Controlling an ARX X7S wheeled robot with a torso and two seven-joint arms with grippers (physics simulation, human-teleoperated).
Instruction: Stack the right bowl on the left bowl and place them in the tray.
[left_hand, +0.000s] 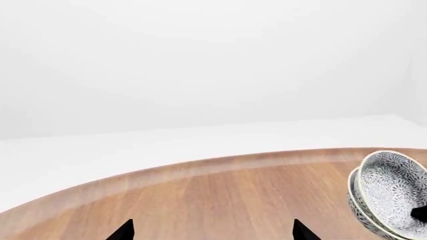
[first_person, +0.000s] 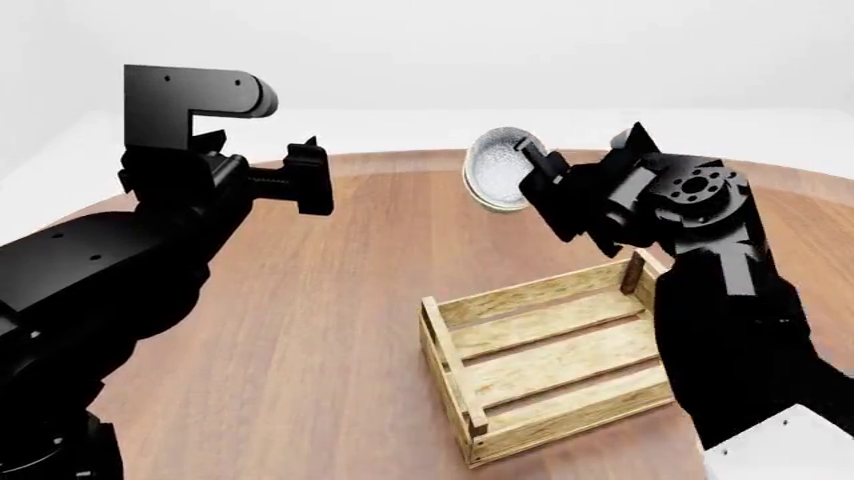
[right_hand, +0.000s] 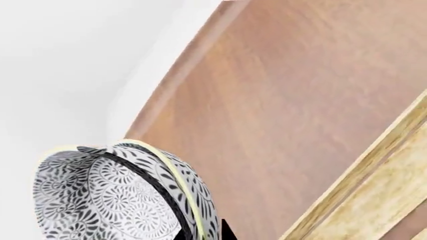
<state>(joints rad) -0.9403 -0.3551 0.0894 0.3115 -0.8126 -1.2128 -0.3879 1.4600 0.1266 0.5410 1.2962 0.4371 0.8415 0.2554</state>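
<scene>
The two patterned grey bowls (first_person: 495, 180) are nested together and tilted on edge, held in the air beyond the tray's far side. My right gripper (first_person: 534, 166) is shut on their rim. In the right wrist view one finger lies inside the bowls (right_hand: 100, 200) and one outside, at my right gripper (right_hand: 200, 232). The stack also shows in the left wrist view (left_hand: 390, 192). The light-wood slatted tray (first_person: 447, 345) stands on the round wooden table, below and nearer than the bowls, with nothing in it. My left gripper (first_person: 310, 175) is open and empty above the table's left part, and in its own view (left_hand: 213, 231).
The round wooden table (first_person: 307, 330) has its far edge just behind the bowls. The tray's edge (right_hand: 373, 200) shows in the right wrist view. White floor and walls surround the table.
</scene>
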